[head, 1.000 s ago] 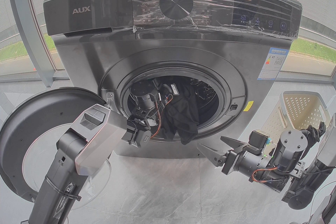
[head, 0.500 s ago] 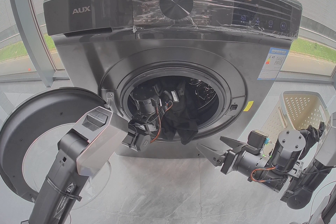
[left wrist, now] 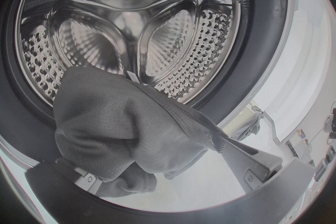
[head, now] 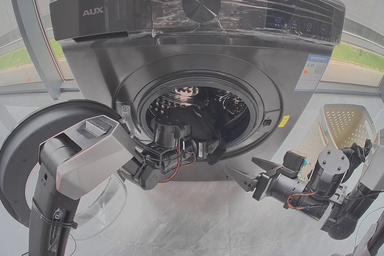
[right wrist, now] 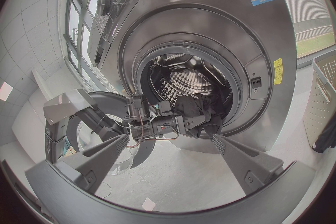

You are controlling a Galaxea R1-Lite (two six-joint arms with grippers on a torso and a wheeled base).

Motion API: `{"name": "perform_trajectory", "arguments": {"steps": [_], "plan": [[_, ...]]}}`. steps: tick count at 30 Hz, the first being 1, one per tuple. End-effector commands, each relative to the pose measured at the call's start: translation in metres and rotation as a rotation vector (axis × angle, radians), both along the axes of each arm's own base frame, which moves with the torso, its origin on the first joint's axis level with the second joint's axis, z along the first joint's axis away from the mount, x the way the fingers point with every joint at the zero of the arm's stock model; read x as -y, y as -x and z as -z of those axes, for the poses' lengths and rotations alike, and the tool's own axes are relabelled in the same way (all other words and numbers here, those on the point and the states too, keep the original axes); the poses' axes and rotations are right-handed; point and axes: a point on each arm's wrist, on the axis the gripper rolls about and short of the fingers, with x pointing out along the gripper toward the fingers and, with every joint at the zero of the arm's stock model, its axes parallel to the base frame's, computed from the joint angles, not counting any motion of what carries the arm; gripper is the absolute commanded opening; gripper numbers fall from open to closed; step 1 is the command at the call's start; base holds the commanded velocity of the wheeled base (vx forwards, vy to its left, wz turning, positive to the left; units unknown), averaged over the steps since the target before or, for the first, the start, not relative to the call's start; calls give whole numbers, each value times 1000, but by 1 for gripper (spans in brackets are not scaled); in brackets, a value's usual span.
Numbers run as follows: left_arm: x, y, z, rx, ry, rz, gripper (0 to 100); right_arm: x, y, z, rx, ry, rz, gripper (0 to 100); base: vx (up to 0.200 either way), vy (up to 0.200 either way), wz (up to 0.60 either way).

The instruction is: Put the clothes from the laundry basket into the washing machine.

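1. The black mesh garment lies in the mouth of the grey front-loading washing machine, with one fold drooping over the rim.
2. The left gripper sits at that rim, jaws wide, with the cloth draped across them.
3. The right gripper hangs low before the machine, jaws wide and empty, near the white perforated laundry basket.

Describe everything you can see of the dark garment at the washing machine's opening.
The dark garment is one crumpled piece of fine-mesh fabric, grey-black, with a stitched hem along one edge. It lies bunched in the mouth of the washing machine, partly inside the steel drum, a fold hanging out over the lower rim. It drapes over the open left gripper.
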Motion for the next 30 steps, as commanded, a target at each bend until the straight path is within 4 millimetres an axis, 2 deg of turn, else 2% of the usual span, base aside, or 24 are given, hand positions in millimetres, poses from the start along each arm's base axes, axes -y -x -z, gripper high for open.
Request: {"name": "perform_trajectory", "arguments": {"steps": [1, 8, 9, 15, 21, 24, 28, 30], "plan": [[3, 3, -1, 9, -13, 6, 100, -2, 2, 1, -3, 2, -10, 100, 0, 0, 0], [-2, -16, 18, 25, -50, -58, 100, -2, 2, 1, -3, 2, -11, 100, 0, 0, 0], [-2, -17, 19, 26, -53, -59, 0, -3, 2, 1, -3, 2, -14, 100, 0, 0, 0], [-1, -22, 23, 42, -51, -63, 0, -3, 2, 1, -2, 1, -14, 100, 0, 0, 0], [8, -39, 5, 114, 22, -98, 0, -3, 3, 0, -2, 1, -16, 100, 0, 0, 0], [12, -57, -7, 205, 71, -169, 0, -2, 3, 0, 1, -1, -13, 100, 0, 0, 0], [17, -67, -21, 283, 123, -189, 0, -2, 3, -1, 2, -2, -13, 100, 0, 0, 0], [20, -80, -33, 351, 166, -234, 0, -2, 3, -1, 3, -3, -13, 100, 0, 0, 0]]}}
